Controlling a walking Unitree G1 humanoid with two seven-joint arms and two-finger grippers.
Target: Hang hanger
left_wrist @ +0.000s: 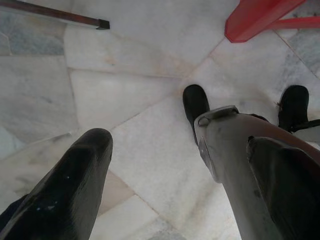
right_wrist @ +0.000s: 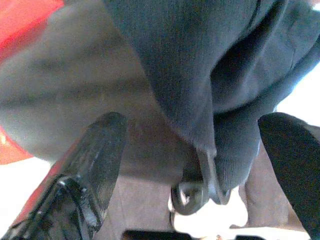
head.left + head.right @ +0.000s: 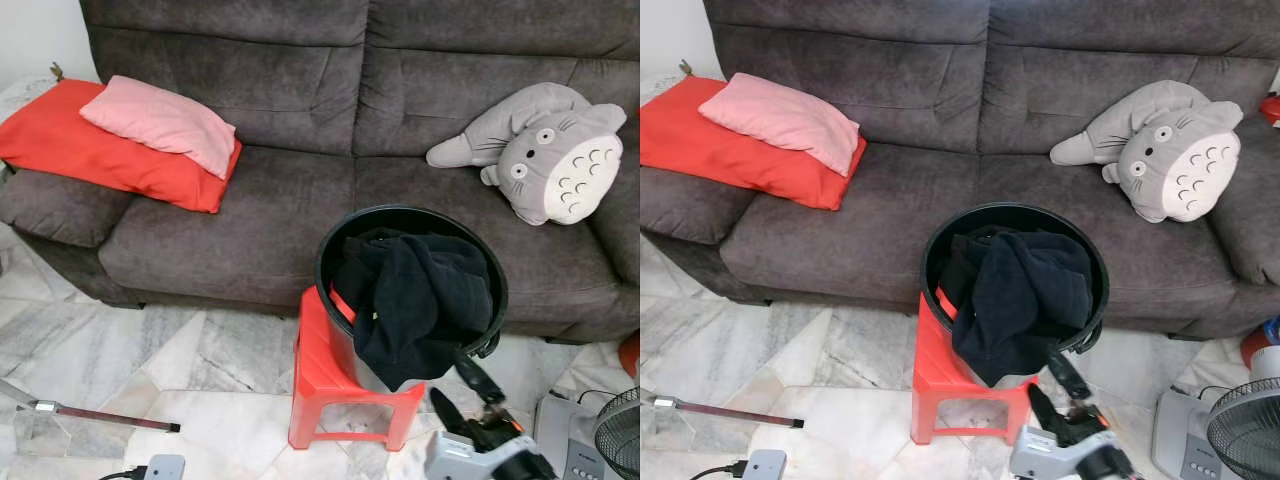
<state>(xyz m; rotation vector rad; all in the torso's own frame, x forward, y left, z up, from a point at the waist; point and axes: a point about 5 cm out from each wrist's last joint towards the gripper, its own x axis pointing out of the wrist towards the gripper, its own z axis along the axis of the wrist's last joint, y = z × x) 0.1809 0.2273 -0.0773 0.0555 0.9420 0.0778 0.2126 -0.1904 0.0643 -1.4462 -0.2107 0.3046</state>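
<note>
A black bucket [image 3: 330, 245] stands on a red plastic stool [image 3: 315, 375] in front of the grey sofa [image 3: 270, 210]. Black clothing [image 3: 420, 290] fills the bucket and drapes over its front rim. A red strip [image 3: 343, 304] shows inside the bucket's left wall; I cannot tell what it is. My right gripper [image 3: 462, 392] is open, low beside the bucket's front right. In the right wrist view its fingers [image 2: 95, 165] frame the hanging black cloth [image 2: 200, 65] and the bucket's handle hook [image 2: 192, 192]. My left gripper [image 1: 175, 200] hangs open over the marble floor.
A thin rod [image 3: 100, 413] lies on the floor at the left, with part of my left arm showing near it. A fan [image 3: 615, 432] and a white appliance [image 3: 560, 425] stand at the right. On the sofa lie a grey plush toy [image 3: 550, 150], a pink pillow [image 3: 160, 120] and a red one [image 3: 90, 150].
</note>
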